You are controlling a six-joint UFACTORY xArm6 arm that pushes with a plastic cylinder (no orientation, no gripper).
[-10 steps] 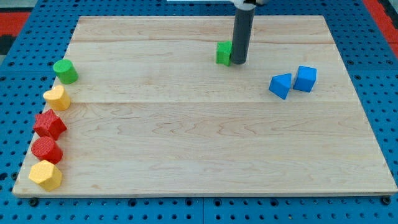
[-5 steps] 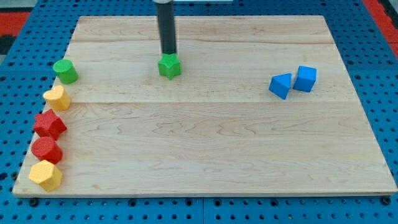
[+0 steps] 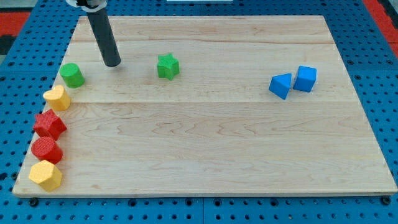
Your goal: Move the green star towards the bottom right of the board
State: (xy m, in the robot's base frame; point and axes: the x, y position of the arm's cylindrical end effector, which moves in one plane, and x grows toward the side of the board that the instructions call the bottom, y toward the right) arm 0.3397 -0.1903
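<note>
The green star point(image 3: 167, 66) lies on the wooden board point(image 3: 205, 137) in the upper middle-left part. My tip point(image 3: 112, 63) rests on the board to the star's left, well apart from it, between the star and a green cylinder point(image 3: 72, 75). The rod leans up toward the view's top left.
Down the board's left edge lie a yellow block point(image 3: 57, 98), a red star-like block point(image 3: 49, 124), a red cylinder point(image 3: 46, 150) and a yellow hexagonal block point(image 3: 45, 175). A blue triangular block point(image 3: 281, 85) and a blue cube point(image 3: 305, 78) sit at the right.
The green star slid left from the upper middle of the board, pushed by the rod. My tip then moved on further left, away from it. The green cylinder shifted slightly.
</note>
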